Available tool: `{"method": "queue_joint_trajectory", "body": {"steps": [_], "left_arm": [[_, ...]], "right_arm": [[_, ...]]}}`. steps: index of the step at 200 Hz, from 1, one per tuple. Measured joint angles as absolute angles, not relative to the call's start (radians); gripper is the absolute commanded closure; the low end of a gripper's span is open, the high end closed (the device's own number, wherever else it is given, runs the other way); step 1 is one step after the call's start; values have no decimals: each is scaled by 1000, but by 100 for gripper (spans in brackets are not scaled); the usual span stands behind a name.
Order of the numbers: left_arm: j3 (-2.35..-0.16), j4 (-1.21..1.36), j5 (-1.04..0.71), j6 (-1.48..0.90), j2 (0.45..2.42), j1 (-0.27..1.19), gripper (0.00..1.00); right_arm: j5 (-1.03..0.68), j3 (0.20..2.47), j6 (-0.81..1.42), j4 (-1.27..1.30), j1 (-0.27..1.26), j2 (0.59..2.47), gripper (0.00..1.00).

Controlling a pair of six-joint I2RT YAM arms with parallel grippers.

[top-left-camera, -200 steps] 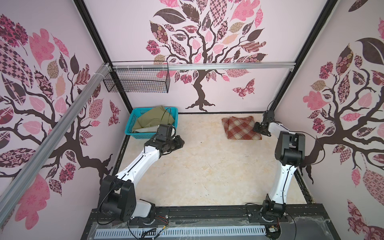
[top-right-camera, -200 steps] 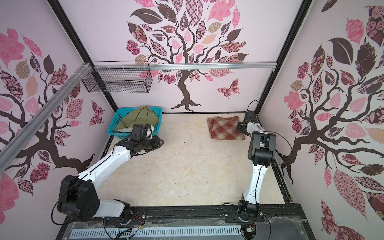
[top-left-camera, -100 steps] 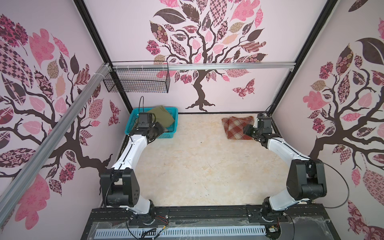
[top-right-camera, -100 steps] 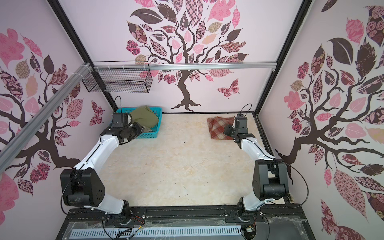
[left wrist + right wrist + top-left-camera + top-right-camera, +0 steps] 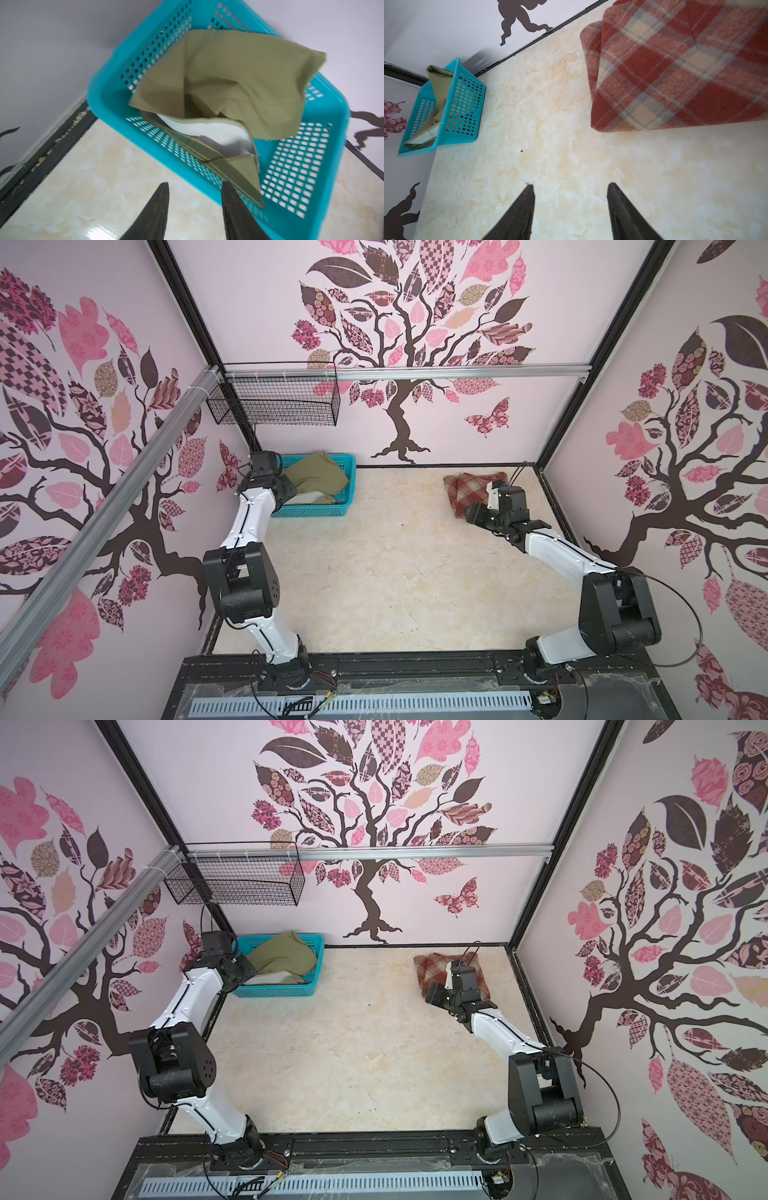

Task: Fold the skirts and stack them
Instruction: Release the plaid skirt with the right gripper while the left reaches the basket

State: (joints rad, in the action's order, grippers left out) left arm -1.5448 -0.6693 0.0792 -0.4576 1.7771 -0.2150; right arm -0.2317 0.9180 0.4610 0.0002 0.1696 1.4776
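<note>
Over the marbled tabletop [image 5: 550,124], the left gripper [image 5: 195,184], just arrived, is parting its empty fingers just short of the olive-green skirt [image 5: 239,83] in the turquoise basket [image 5: 108,97]. The right gripper [image 5: 571,185], fingers apart and empty, is backing off the folded plaid skirt [image 5: 675,72] ahead; green likely next.

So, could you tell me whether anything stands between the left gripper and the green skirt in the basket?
Only the near wall of the basket. The left gripper, jaws open and empty, sits at that wall. The green skirt lies inside, its hem running along the wall close to the gripper. From above, nothing covers the skirt.
</note>
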Motion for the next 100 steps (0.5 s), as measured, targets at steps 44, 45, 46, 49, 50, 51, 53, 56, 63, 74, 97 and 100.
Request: {"method": "queue_joint_trajectory", "body": {"steps": [44,45,46,49,50,51,53,56,63,74,97,100], "left_arm": [[-1605,-700,123,-426,1874,-249,54],[-1608,-701,124,-426,1876,-249,54],[-1609,-701,124,-425,1877,-249,54],[-1613,-702,127,-423,1883,-248,54],[-1615,-702,128,-423,1885,-248,54],[-1617,-702,129,-421,1888,-248,54],[-1618,-702,130,-420,1890,-248,54],[-1622,-702,131,-419,1895,-248,54],[-1631,-701,137,-416,1907,-247,54],[-1644,-701,146,-411,1923,-247,54],[-1654,-696,161,-399,1939,-248,54],[-1655,-696,162,-398,1941,-249,54]], "right_arm": [[-264,943,467,4,174,1497,40],[-264,944,467,4,174,1498,40],[-265,945,467,4,174,1499,40],[-266,950,467,4,174,1504,40],[-266,951,467,4,174,1505,40],[-266,952,467,4,174,1506,40],[-267,955,467,4,174,1509,40],[-267,960,467,4,174,1514,40],[-270,966,466,5,174,1520,40],[-274,971,466,5,174,1528,40],[-282,979,465,5,174,1543,40],[-282,979,465,4,174,1545,40]]}}
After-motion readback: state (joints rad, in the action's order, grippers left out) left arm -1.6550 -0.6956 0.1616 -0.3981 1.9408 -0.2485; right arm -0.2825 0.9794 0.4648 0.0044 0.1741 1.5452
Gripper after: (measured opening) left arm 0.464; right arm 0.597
